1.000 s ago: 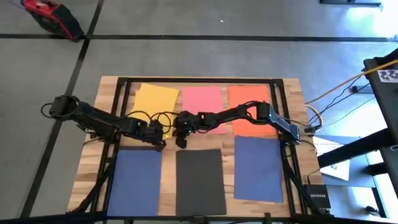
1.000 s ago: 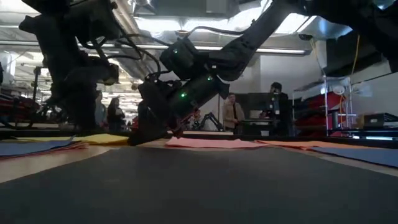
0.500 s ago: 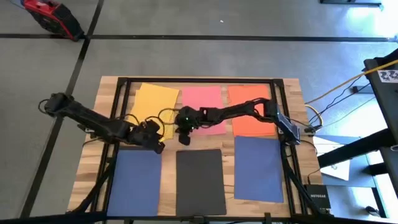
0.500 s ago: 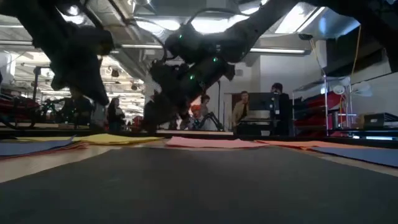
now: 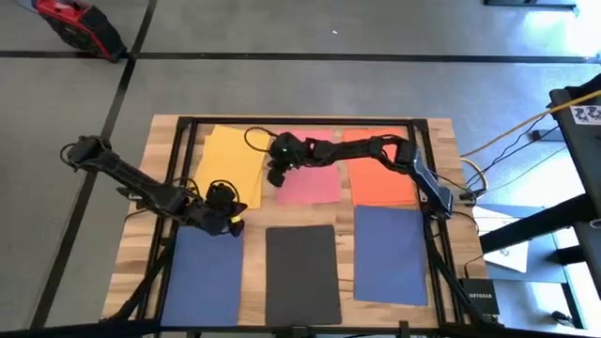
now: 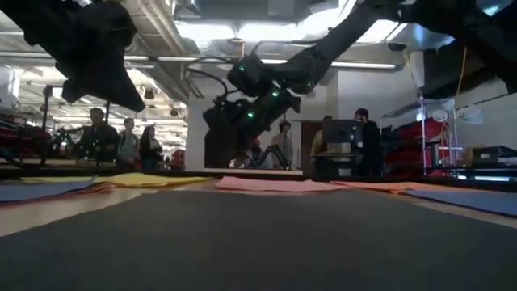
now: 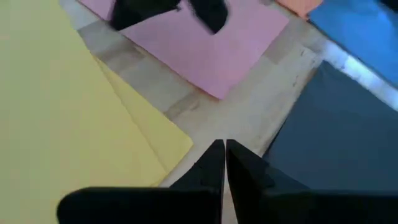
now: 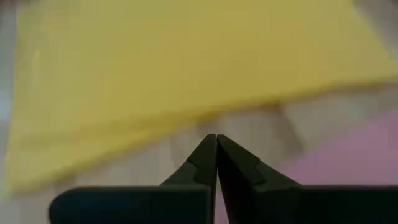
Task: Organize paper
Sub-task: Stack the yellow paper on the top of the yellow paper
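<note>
Six sheets of paper lie flat on the wooden table in two rows. In the far row are yellow [image 5: 230, 155], pink [image 5: 307, 169] and orange [image 5: 378, 169]. In the near row are dark blue [image 5: 205, 277], black [image 5: 302, 274] and dark blue [image 5: 390, 253]. In the left wrist view a second yellow edge [image 7: 158, 134] peeks out under the yellow sheet. My left gripper [image 5: 234, 222] [image 7: 224, 150] hangs shut above bare wood by the yellow sheet's near right corner. My right gripper [image 5: 274, 175] [image 8: 216, 142] hangs shut over the wood strip between yellow and pink.
A black metal frame [image 5: 300, 121] borders the table top. Cables [image 5: 249, 136] trail over the far row near the right arm. In the low view people [image 6: 121, 141] stand in the room beyond the table. A red device [image 5: 80, 23] lies on the floor, far left.
My right gripper has risen and gone from the black sheet's far edge toward the table's far edge, to the gap between yellow and pink. My left gripper has lifted and drawn back a little toward the near left. The sheets have stayed where they were.
</note>
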